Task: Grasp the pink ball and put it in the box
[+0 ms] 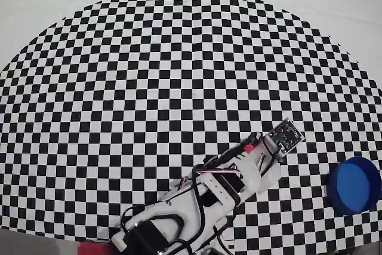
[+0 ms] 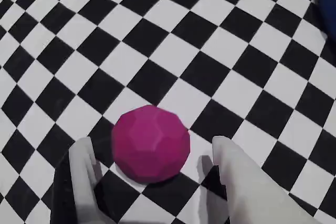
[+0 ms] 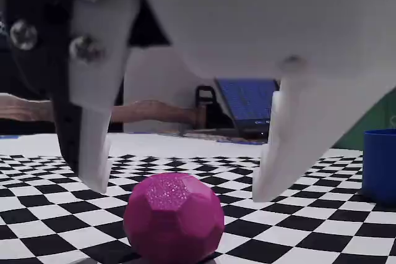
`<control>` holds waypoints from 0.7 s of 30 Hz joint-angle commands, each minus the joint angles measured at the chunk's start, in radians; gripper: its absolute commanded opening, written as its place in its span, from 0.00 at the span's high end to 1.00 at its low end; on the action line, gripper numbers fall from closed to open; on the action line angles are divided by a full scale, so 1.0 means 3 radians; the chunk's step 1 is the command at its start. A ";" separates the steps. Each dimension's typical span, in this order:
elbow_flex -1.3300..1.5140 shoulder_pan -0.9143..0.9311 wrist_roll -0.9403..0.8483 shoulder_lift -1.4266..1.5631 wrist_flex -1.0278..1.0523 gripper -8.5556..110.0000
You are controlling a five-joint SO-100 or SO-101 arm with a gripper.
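Checkered mat (image 2: 220, 40) — jaws (image 2: 152, 153) spread, straddling pink ball (image 2: 150, 144).

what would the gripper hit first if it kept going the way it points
The ball. It sits between the open fingers, which hang just above it in the fixed view, so the gripper would likely meet it before the mat.

Even, bright light overhead; fisheye curves the black-and-white checkered mat (image 1: 179, 76); the fixed view's background is dim, blurred.
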 commanded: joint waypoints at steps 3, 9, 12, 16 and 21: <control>0.0015 -0.0020 -0.0026 -0.0056 -0.0020 0.71; 0.0015 -0.0020 -0.0026 -0.0097 -0.0026 0.71; 0.0015 -0.0020 -0.0026 -0.0102 -0.0031 0.71; 0.0015 -0.0020 -0.0026 -0.0128 -0.0051 0.71; 0.0015 -0.0015 -0.0026 -0.0174 -0.0148 0.71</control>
